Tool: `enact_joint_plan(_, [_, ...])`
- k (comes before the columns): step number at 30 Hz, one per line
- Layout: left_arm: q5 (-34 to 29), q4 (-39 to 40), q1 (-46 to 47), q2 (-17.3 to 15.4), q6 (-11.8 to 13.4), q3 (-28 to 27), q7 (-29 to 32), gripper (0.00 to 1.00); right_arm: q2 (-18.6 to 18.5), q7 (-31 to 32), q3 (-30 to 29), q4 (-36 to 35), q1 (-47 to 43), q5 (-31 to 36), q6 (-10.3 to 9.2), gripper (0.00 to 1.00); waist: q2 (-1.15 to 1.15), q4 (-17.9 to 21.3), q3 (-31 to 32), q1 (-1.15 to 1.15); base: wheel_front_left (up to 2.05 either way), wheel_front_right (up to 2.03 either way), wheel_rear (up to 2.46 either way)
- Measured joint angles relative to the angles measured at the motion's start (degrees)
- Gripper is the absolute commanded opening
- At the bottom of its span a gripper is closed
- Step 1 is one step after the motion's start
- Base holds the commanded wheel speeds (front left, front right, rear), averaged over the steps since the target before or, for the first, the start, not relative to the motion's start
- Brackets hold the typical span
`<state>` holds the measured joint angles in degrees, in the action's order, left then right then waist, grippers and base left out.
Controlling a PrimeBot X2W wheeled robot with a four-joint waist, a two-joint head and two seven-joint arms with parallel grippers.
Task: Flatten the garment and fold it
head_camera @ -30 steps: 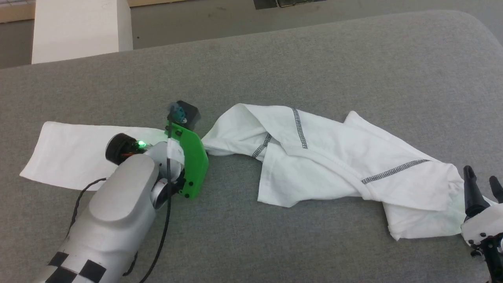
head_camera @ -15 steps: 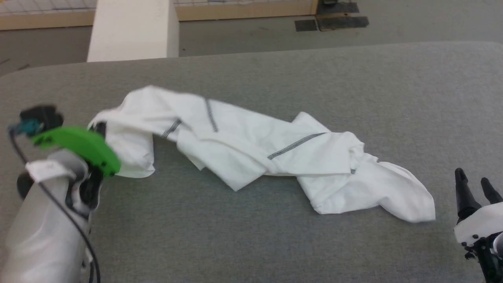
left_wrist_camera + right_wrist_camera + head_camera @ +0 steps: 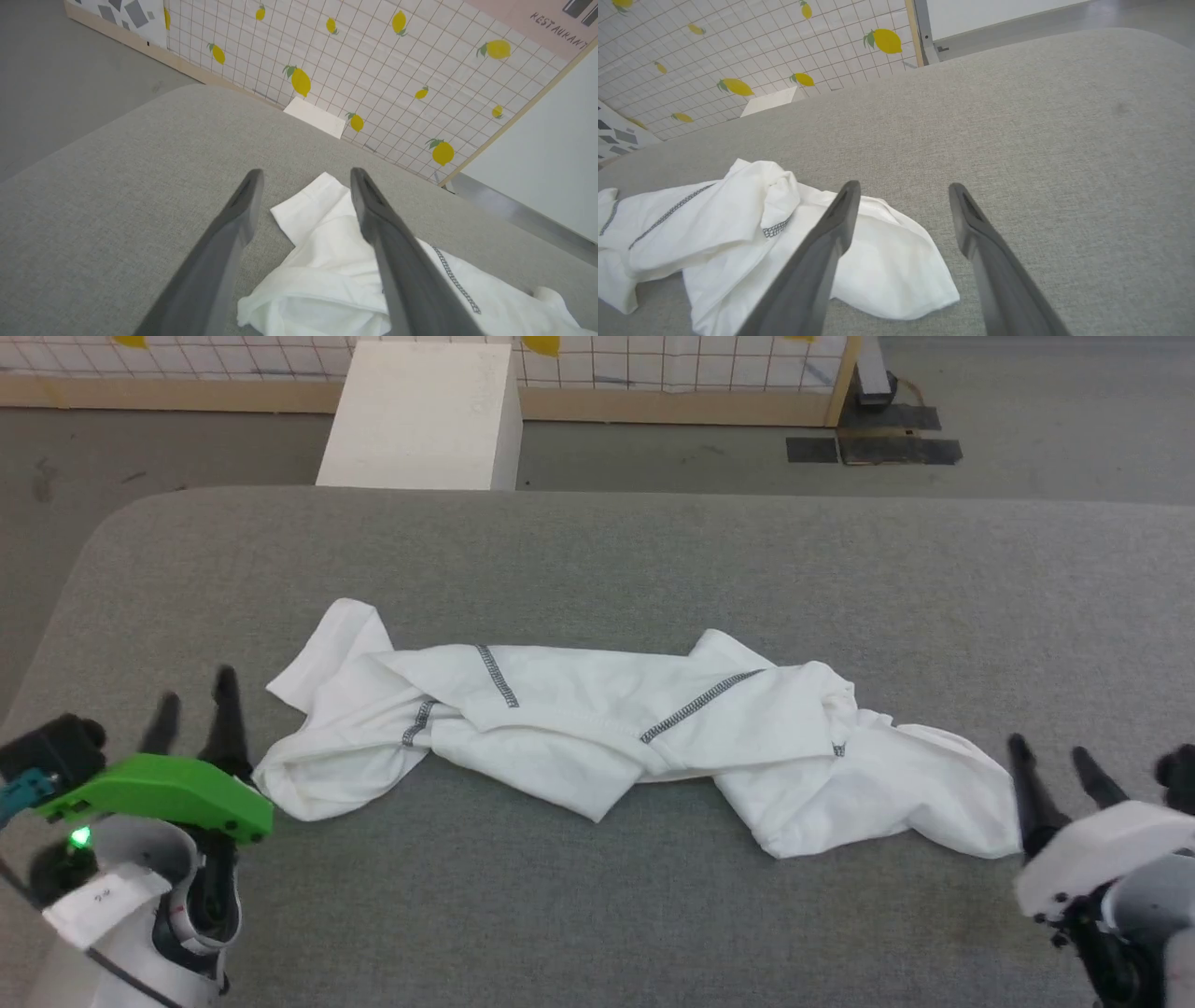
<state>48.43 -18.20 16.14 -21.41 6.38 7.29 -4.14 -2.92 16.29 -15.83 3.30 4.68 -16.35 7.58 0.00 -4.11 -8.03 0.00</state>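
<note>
The garment (image 3: pixel 597 737), a white shirt with dark grey stitching, lies bunched in a long crumpled strip across the middle of the grey padded table (image 3: pixel 653 560). My left gripper (image 3: pixel 194 702) hovers open just off the strip's left end, nothing between its fingers; the left wrist view has that end of the garment (image 3: pixel 327 261) below and past the left gripper (image 3: pixel 306 179). At the lower right my right gripper (image 3: pixel 1050 754) stands open beside the strip's right end. The right wrist view has the garment (image 3: pixel 738 228) left of the right gripper (image 3: pixel 903 191).
A rigid white box (image 3: pixel 425 415) stands on the floor beyond the table's far edge. A tiled wall with a lemon print (image 3: pixel 373 60) runs behind it. The table's rounded left corner (image 3: pixel 112 523) is near my left arm.
The camera has turned, so the whole picture shifted. My left gripper let go of the garment's left end, drew back and opened. The spread left sleeve is now bunched up.
</note>
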Motion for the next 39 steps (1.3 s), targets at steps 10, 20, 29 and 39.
enact_joint_plan(10, [-22.8,15.7,-8.3,3.9,1.7,-3.7,-10.5,1.00,-0.5,8.0,24.0,-2.1,3.9,11.3,0.00,1.00,0.00,-0.7,-0.8,0.00,0.00,0.00,0.00])
enact_joint_plan(20, [-29.8,16.1,-10.8,13.0,-4.1,-6.0,-10.6,1.00,-5.2,12.9,35.9,6.2,13.1,14.1,0.00,1.00,0.00,-3.1,-3.5,0.00,0.00,0.00,0.00])
enact_joint_plan(29, [-32.7,15.1,-10.7,16.3,-7.9,-9.8,-10.6,1.00,-5.2,11.9,35.6,9.7,15.1,12.9,0.00,0.00,0.00,-4.6,-5.0,0.00,0.00,0.00,0.00])
enact_joint_plan(39, [-33.5,15.0,-10.2,17.9,-10.5,-11.0,-10.6,1.00,-4.8,11.5,31.4,8.8,19.4,10.5,0.00,0.00,0.00,-4.8,-5.3,0.00,0.00,0.00,0.00])
